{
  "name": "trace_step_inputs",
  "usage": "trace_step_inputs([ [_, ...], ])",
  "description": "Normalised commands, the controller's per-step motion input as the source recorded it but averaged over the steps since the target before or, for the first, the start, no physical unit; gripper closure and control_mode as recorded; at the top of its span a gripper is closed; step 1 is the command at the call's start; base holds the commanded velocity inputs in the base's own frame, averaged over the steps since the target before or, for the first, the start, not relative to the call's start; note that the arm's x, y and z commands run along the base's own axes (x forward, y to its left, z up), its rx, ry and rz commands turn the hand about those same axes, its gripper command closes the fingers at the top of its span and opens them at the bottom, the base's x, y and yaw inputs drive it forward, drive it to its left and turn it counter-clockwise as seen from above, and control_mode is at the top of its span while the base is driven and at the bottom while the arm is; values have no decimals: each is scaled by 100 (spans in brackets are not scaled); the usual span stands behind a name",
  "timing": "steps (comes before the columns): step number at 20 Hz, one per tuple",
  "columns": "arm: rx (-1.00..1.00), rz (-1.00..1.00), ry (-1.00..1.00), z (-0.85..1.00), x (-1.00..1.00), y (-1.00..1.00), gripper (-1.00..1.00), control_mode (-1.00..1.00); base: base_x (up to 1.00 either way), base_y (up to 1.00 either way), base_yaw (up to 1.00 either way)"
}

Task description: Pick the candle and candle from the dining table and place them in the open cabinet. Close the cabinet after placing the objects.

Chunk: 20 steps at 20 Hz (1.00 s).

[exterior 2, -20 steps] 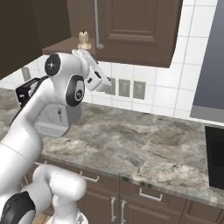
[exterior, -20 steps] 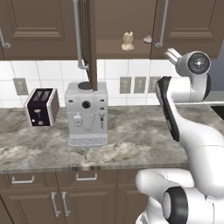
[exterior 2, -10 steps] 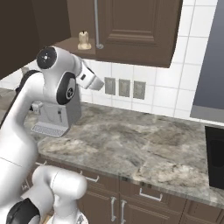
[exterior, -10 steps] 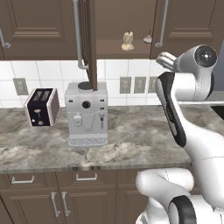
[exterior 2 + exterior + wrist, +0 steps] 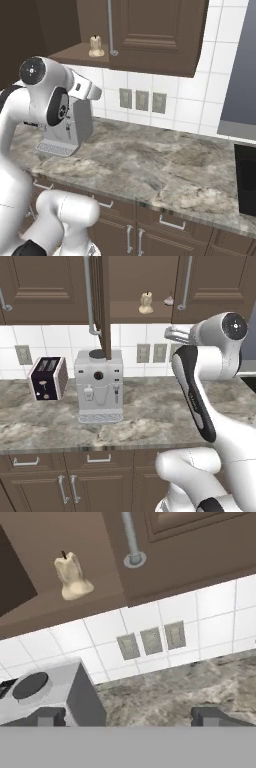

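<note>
The short cream candle [image 5: 145, 303] [image 5: 95, 46] [image 5: 71, 576] stands upright on the shelf of the open dark brown cabinet [image 5: 30, 614]. Farther right on that shelf sits a small reddish-pale thing [image 5: 169, 301], partly behind the shut door's edge; I cannot tell whether it is the taper. My gripper [image 5: 131, 717] [image 5: 93, 92] [image 5: 170, 333] hangs below and in front of the shelf, apart from the candle. It is open, and nothing lies between its fingertips [image 5: 47, 716]. The dining table is out of view.
The open cabinet door [image 5: 102, 306] sticks out edge-on over a grey coffee machine [image 5: 99, 386] on the marbled counter [image 5: 150, 416]. A toaster [image 5: 47, 377] stands to its left. The shut right door [image 5: 155, 35] carries a long silver handle [image 5: 131, 537].
The arm's wrist has swung, carrying the open hand slightly leftward in the left base view. The cream candle has stayed put.
</note>
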Motion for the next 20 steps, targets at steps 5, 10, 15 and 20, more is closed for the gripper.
trace_step_inputs([
  [5,-27,16,0,0,-34,46,-100,-100,0,0,0],
  [10,-26,14,2,0,-23,47,-100,-100,0,0,0],
  [15,-21,13,0,2,-27,47,-100,-100,0,0,0],
  [20,-18,6,-1,12,-26,48,-100,-100,0,0,0],
])
